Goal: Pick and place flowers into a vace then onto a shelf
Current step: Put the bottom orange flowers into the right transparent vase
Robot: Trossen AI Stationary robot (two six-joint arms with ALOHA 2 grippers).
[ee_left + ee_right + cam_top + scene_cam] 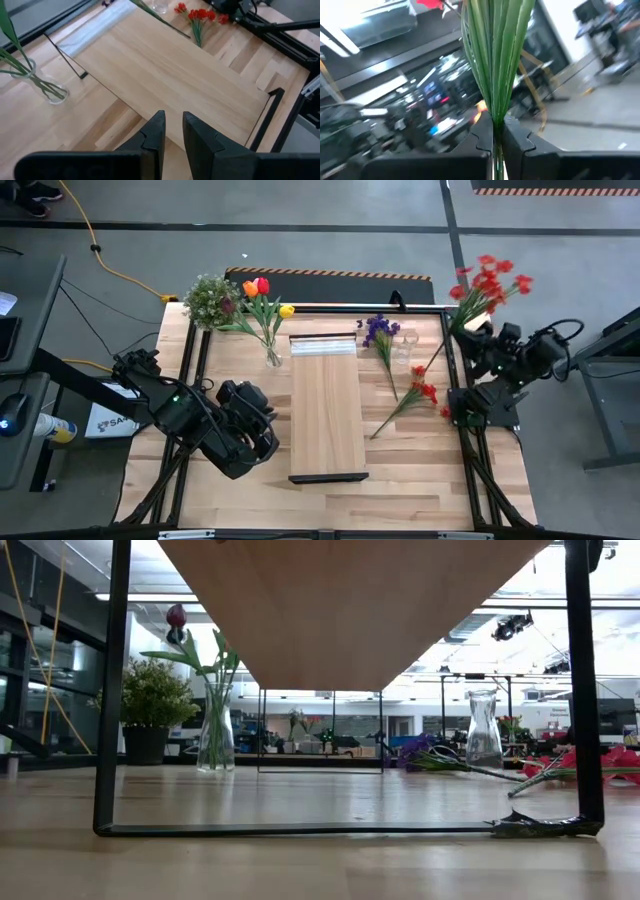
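My right gripper (pixel 470 323) is over the table's far right corner, shut on a red small-blossom spray (pixel 490 280) that is lifted off the table. My left gripper (pixel 255 442) hovers open and empty at the shelf's left side, near its near end. The shelf (pixel 326 405) is a long pale board in mid-table. A glass vase (pixel 272 356) left of its far end holds red, orange and yellow tulips (pixel 262 290). An empty glass vase (pixel 405 346) stands right of the shelf. A purple sprig (pixel 381 332) and another red spray (pixel 420 394) lie on the table beside it. My right gripper pinches the spray's bundle of green stems (pixel 496 107) between its two fingers, which lie across the stems. The spray is lifted clear, its red blossoms (pixel 492 278) beyond the table's far right corner. Its thin lower stem (pixel 434 360) slants down toward the other red spray's blossoms.
A bushy green potted plant (pixel 210 300) stands at the far left corner, close to the tulip vase. The shelf stands on thin black legs (pixel 108 700). Black frame rails (pixel 452 380) run along the table's sides. Bare planks lie near the table's near edge.
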